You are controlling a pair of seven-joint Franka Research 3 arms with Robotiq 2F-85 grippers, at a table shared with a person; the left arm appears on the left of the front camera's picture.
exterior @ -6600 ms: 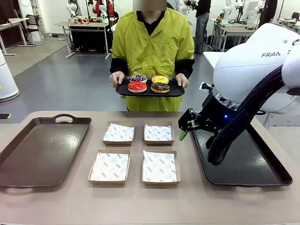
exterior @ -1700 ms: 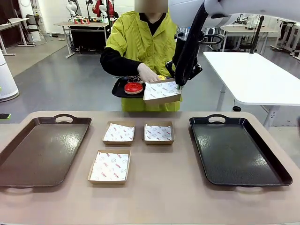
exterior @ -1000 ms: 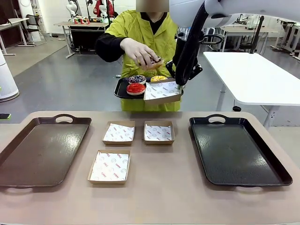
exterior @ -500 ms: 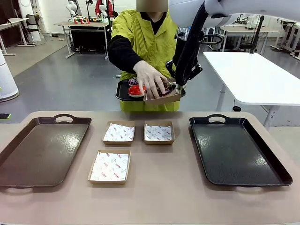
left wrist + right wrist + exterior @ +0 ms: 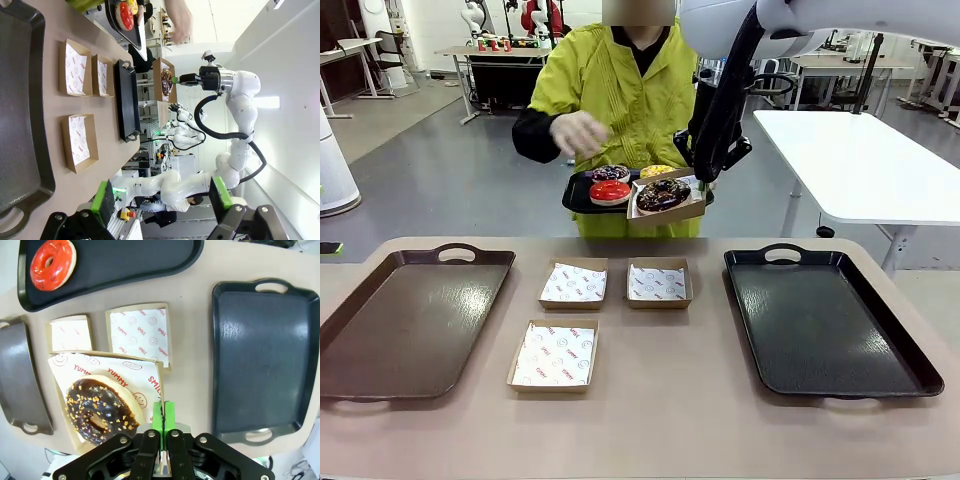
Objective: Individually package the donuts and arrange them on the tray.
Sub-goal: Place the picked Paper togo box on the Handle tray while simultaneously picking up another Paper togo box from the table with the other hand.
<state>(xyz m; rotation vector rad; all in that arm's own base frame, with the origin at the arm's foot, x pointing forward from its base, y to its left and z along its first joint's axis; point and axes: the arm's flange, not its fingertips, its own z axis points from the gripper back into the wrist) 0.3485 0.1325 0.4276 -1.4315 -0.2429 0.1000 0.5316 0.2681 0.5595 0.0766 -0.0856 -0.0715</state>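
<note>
One of the four donuts is boxed so far, and no box stands on a worktop tray yet.

At nine o'clock on the worktop (image 5: 720,440) the brown tray (image 5: 380,340) lies bare. The left end effector (image 5: 162,199) hangs over that side, its green pads spread wide with nothing between them.

Three lined boxes wait unfilled mid-worktop. The far-left box (image 5: 573,283) and the far-right box (image 5: 658,284) sit side by side toward twelve o'clock. The near box (image 5: 553,356) is toward six o'clock, below the far-left one.

Past the far edge, at twelve o'clock, the person holds a small serving tray (image 5: 575,203). It carries the red donut (image 5: 610,191), the purple donut (image 5: 611,172) and the yellow donut (image 5: 658,171). The person's free hand (image 5: 578,132) is lifted clear above them.

Just at three o'clock of the red donut, the right end effector (image 5: 702,185) holds the fourth box (image 5: 670,213) in the air. Its pads are pressed together on the box's cardboard rim. The chocolate donut (image 5: 663,194) lies flat on the liner inside.

At three o'clock on the worktop the large black tray (image 5: 830,330) is bare too.

By this reading the first round is about half done, since the filled box has yet to be set down on a tray. Three donuts and three boxes remain after that. Which of the two worktop trays is meant cannot be told.
</note>
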